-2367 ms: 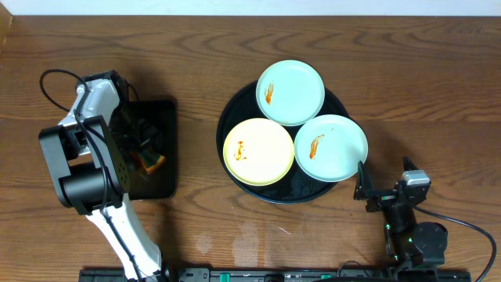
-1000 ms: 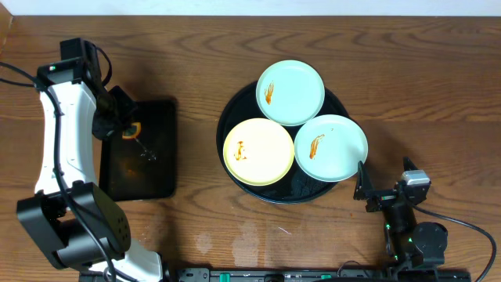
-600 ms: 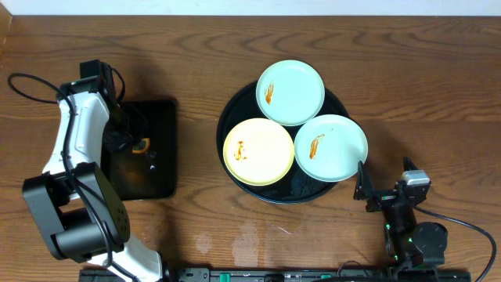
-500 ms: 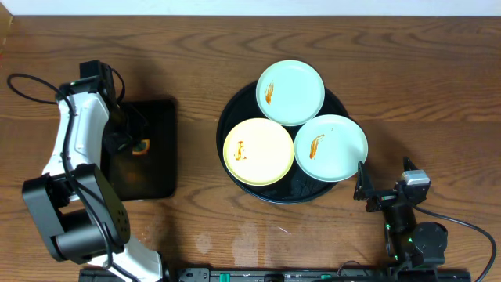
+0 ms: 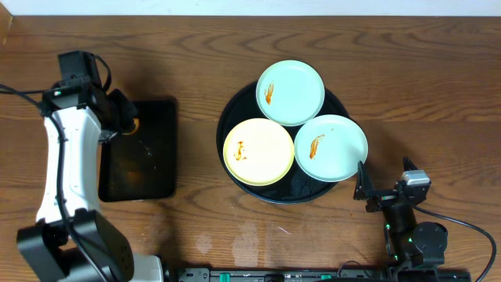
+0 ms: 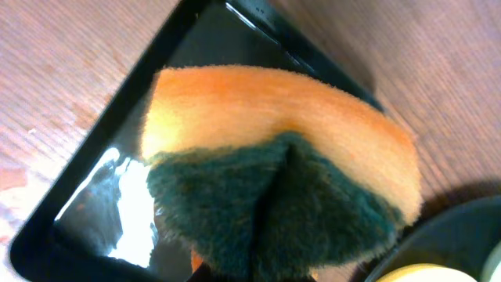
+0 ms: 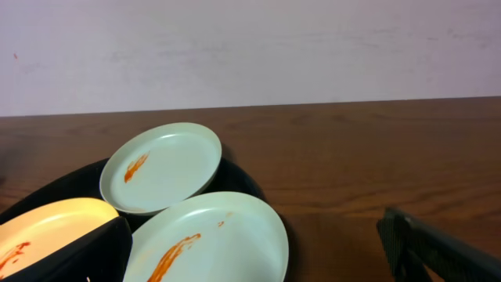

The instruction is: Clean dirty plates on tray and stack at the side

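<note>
Left gripper [image 5: 125, 125] pinches the sponge [image 6: 282, 149] over the rect. tray [image 5: 141, 168]; right gripper [image 5: 365, 188] is spread, idle. The smeared plates [image 5: 258, 151] lie on the round tray [image 5: 235, 113]. Best: bring the sponge flat onto the smear, wipe w/ light pressure so the plate does not slide.

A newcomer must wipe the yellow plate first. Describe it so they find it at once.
Start at the large round black tray holding three small plates. The yellow plate lies on its left side. It alone is pale yellow; the upper mint plate and right mint plate are pale blue-green.
</note>
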`<act>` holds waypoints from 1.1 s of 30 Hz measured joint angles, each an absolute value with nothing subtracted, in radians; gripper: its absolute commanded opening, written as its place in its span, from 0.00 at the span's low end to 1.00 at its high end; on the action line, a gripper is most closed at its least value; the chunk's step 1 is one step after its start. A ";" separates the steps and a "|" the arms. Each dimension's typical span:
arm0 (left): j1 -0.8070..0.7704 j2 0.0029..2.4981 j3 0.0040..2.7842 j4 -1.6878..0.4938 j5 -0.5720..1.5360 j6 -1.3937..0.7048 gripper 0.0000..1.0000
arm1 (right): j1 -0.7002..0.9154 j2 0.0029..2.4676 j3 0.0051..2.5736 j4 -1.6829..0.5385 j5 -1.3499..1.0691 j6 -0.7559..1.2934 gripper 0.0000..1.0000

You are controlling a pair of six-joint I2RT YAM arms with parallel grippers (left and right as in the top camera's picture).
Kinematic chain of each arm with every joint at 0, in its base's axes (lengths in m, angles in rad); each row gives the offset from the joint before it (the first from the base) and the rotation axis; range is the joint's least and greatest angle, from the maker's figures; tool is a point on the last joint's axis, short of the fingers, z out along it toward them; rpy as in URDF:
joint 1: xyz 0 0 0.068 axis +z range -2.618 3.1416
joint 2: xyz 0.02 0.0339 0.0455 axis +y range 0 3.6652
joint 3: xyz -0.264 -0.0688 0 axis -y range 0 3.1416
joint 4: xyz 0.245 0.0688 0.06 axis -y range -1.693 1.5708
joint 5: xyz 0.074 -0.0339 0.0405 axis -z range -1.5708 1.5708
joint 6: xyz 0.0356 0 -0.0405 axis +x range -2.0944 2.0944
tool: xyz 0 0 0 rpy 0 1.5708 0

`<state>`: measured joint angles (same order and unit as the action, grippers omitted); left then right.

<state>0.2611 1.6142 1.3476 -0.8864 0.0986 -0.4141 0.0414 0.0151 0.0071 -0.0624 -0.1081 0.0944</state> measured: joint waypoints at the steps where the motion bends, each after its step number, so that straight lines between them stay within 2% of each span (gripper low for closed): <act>1: 0.261 1.625 1.322 -0.853 0.101 -0.414 0.08 | 0.041 0.015 0.007 -0.062 -0.108 0.094 0.99; 7: 0.262 1.735 1.226 -0.828 0.136 -0.413 0.07 | 0.041 0.015 0.007 -0.062 -0.108 0.094 0.99; 11: 0.262 1.723 1.227 -0.820 0.206 -0.383 0.07 | 0.041 0.015 0.007 -0.062 -0.108 0.094 0.99; 25: 0.268 1.372 1.265 -0.806 0.290 -0.339 0.07 | 0.041 0.015 0.007 -0.062 -0.108 0.094 0.99; 33: 0.268 1.339 1.265 -0.803 0.290 -0.339 0.07 | 0.041 0.015 0.007 -0.062 -0.108 0.094 0.99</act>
<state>0.2684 1.3392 1.2648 -0.8028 0.2901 -0.3389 0.0414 0.0151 0.0071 -0.0624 -0.1081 0.0944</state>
